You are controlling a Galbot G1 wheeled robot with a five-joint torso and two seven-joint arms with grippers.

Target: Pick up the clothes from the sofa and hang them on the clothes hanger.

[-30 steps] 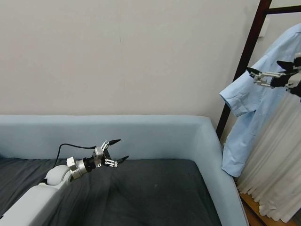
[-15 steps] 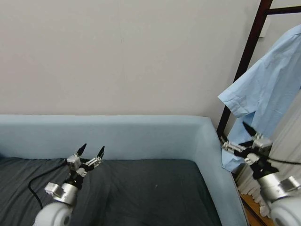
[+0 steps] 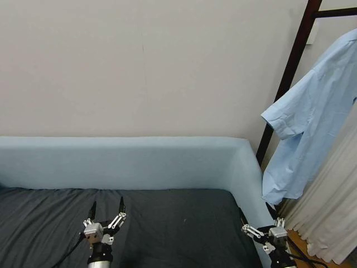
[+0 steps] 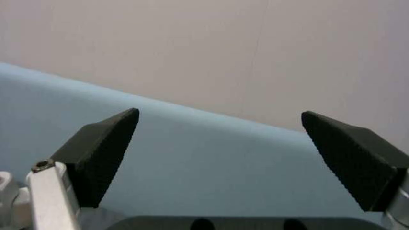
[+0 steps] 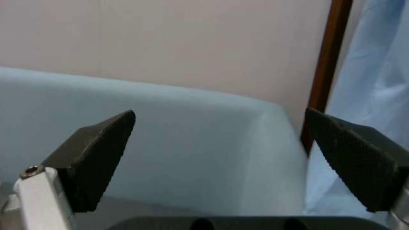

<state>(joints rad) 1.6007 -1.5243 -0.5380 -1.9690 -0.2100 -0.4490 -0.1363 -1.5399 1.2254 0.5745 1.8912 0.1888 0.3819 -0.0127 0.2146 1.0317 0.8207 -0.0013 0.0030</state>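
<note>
Jaws parted, empty | left gripper (image 3: 107,209), right gripper (image 3: 261,228) low over sofa (image 3: 167,162) | light-blue shirt (image 3: 312,111) hangs by dark rack (image 3: 294,61)

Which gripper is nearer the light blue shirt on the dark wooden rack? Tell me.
Right. The right gripper sits low by the sofa's right end, below the light blue shirt's hem; the left gripper is over the dark grey seat, far left.

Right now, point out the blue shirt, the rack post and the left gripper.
blue shirt (image 3: 318,111), head view, chest panel.
rack post (image 3: 293,61), head view, upper shaft.
left gripper (image 3: 108,201), head view, midway between open fingertips.
</note>
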